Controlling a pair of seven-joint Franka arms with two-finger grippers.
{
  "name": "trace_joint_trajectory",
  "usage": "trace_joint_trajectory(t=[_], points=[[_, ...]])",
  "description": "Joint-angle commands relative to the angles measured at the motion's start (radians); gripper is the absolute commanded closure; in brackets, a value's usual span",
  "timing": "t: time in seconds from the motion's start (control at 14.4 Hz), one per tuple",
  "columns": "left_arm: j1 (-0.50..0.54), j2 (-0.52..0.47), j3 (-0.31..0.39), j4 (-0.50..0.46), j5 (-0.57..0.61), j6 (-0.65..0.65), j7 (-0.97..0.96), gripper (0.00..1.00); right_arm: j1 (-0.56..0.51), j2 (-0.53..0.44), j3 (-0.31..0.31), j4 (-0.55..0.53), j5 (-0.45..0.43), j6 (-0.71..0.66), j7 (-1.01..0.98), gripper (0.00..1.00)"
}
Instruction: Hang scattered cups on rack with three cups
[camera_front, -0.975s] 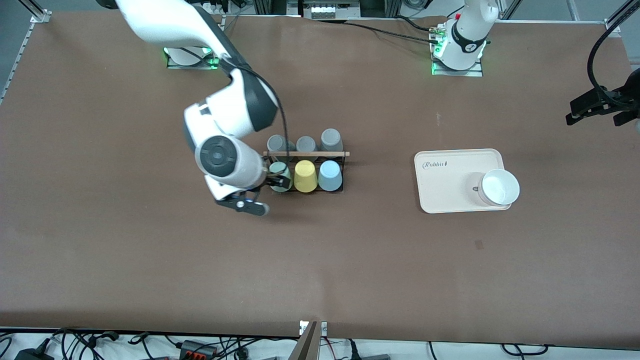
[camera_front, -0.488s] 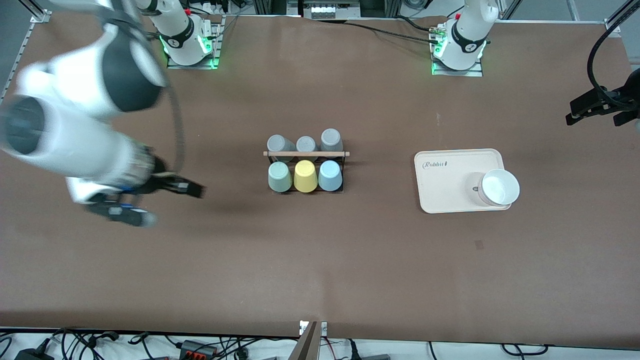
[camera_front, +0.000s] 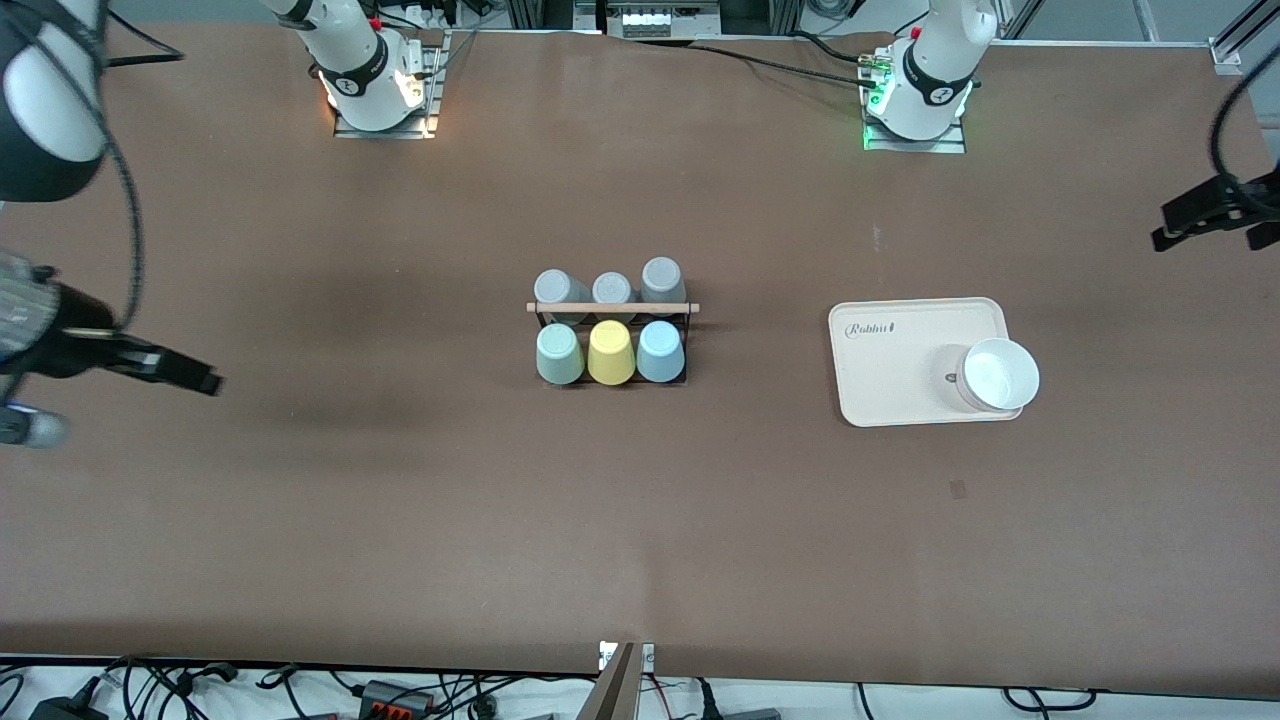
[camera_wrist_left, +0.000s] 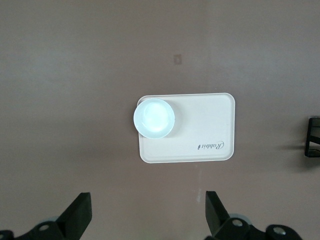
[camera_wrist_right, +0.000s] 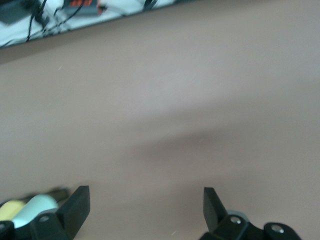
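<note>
Right gripper (camera_front: 160, 372) pulling away empty, fingers spread; mint cup (camera_front: 559, 354) sitting hung on rack (camera_front: 612, 308); left gripper (camera_front: 1215, 215) waiting, spread; hanging looking complete

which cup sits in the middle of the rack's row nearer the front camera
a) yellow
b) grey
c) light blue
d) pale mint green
a, the yellow cup hangs on the rack between the pale mint green cup and the light blue cup; the grey cups fill the row farther from the camera.
</note>
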Motion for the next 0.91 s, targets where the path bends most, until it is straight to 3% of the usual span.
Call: trace_joint_trajectory(t=[0.0, 0.35, 0.7, 0.84], points=[[0.008, -0.007, -0.006, 0.007, 0.001, 0.006, 0.025, 0.0, -0.054, -0.127, 0.017, -0.195, -0.031, 0.125, -0.169, 0.0], [-0.001, -0.054, -0.01, -0.032, 0.0, 0.036, 0.025, 0.0, -0.077, -0.162, 0.016, -0.213, -0.037, 0.095, -0.206, 0.0], [0.0, -0.122, -0.025, -0.124, 0.0, 0.075, 0.025, 0.0, -0.079, -0.338, 0.014, -0.475, -0.037, 0.143, -0.214, 0.0], [-0.001, -0.123, -0.025, -0.124, 0.0, 0.078, 0.025, 0.0, -0.077, -0.36, 0.014, -0.495, -0.037, 0.131, -0.228, 0.0]])
